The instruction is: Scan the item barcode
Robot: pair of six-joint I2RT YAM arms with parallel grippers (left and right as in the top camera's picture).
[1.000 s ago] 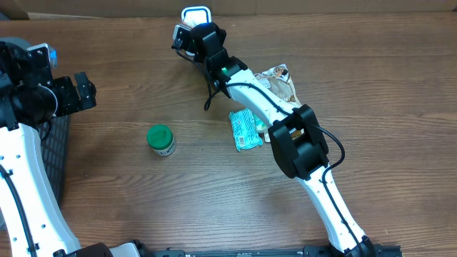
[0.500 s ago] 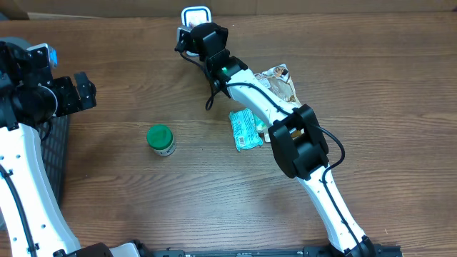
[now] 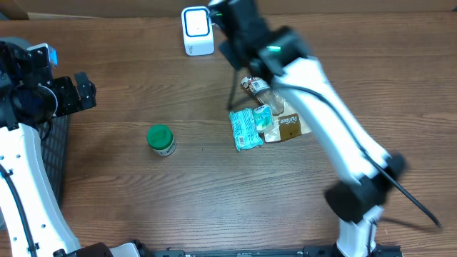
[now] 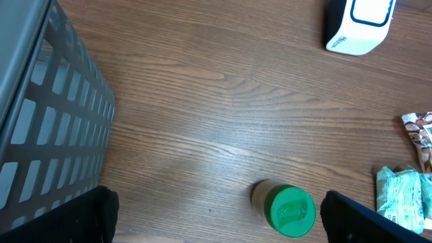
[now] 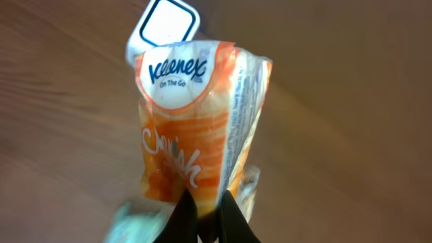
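Swung round since a second ago, seen from overhead: right arm point(image 3: 314, 107), then lying low across the pile, now arched high over it and blurred with speed. Uncovered by that: brown packet point(image 3: 289, 127) and clear wrapper point(image 3: 258, 87), touching the green packet point(image 3: 246, 129). Ends just to the right of the white scanner point(image 3: 197, 30) at the far edge of the table. Cannot make out the held thing from up here, hidden under the wrist. Parked as before, well off to the left: left gripper point(image 3: 86, 91), far from scanner and pile alike. Alone between the two arms: green-lidded jar point(image 3: 161, 140)

From the left wrist: fingers point(image 4: 74, 216) spread out to the bottom corners of the frame, wide apart, nothing between them. Below them the jar, a grey basket point(image 4: 47, 135) at the left, the edge of the pile at the right, and the scanner far off at the top right

From the right wrist: right gripper point(image 5: 206, 206) pinched tight on the bottom edge of an orange-and-white tissue pack point(image 5: 192, 115). Stands straight out of the fingers, long axis pointing away from them toward the scanner, whose window peeps out just past the pack's far end. No barcode to be found on the face in view; probably on the back or a side, and the pack has already been held at the scanner and is now being carried away. Nearer for the job by far, and already holding the pack: right
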